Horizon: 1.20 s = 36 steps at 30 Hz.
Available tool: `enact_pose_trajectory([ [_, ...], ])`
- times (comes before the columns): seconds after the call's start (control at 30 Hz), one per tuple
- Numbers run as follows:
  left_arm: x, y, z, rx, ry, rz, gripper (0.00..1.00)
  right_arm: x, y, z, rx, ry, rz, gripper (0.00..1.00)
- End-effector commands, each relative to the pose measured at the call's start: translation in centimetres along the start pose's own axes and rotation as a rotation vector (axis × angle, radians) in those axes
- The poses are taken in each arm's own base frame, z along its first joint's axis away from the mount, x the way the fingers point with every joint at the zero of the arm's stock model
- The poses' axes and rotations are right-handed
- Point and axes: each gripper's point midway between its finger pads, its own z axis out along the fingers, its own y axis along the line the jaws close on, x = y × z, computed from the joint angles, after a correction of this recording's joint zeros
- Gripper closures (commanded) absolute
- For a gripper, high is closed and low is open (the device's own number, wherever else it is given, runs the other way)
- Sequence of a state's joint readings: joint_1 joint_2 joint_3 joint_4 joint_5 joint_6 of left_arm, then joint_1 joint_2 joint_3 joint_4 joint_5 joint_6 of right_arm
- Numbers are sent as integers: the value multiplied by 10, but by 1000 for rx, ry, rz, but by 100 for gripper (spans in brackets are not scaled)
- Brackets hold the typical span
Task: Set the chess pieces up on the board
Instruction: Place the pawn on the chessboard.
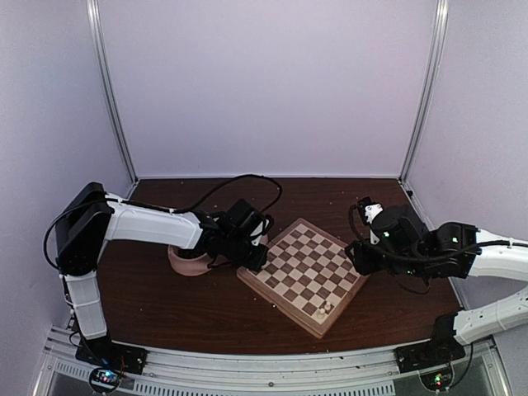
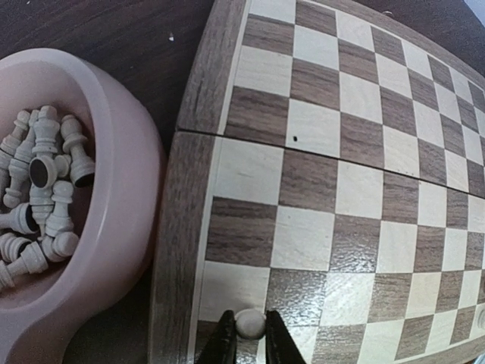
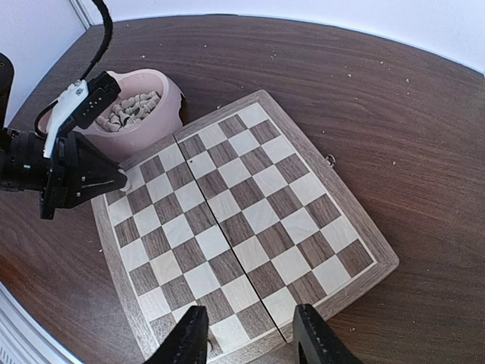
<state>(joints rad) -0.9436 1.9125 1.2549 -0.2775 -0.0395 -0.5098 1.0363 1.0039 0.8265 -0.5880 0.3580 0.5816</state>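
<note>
Brown table point(image 1: 165, 305): left end effector point(image 2: 250, 345) grips chessman point(image 2: 250, 322).

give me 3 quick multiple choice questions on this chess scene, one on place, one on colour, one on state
1. Where is the heap of pieces relative to the board?
A. in a dish at its left side
B. on its middle squares
C. loose at its right side

2. What colour is the piece in the left gripper?
A. dark brown
B. cream
C. red

3. How is the right gripper?
A. shut on a piece
B. shut, empty
C. open, empty

Answers:
1 A: the left wrist view shows the heap in the pink dish against the board's left rim.
2 B: the round head between the fingers is pale cream.
3 C: its fingers stand wide apart over the board's edge with nothing between them.
</note>
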Motion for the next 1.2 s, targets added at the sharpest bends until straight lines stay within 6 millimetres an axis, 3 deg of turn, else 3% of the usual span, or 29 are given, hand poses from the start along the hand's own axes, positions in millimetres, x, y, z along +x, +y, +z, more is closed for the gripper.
enact_pose_trajectory([
  [0.0, -6, -1, 14, -4, -50, -26, 84, -3, -1, -2, -5, -18, 23, 59],
  [0.37, -2, 4, 18, -28, -34, -46, 76, -4, -2, -3, -8, -20, 24, 60],
  [0.73, -2, -3, 3, -23, 58, -51, 73, -4, 0, -2, -12, -21, 18, 59],
  [0.87, 1, -4, -8, -32, 129, -33, 64, -4, 2, 0, -14, -19, 15, 59],
  [1.03, 1, -7, -15, -22, 156, 9, 40, -3, 7, 5, -23, -2, 3, 59],
  [1.17, 5, -12, -13, 20, 185, 52, 41, -5, 11, 7, -26, 8, -9, 59],
])
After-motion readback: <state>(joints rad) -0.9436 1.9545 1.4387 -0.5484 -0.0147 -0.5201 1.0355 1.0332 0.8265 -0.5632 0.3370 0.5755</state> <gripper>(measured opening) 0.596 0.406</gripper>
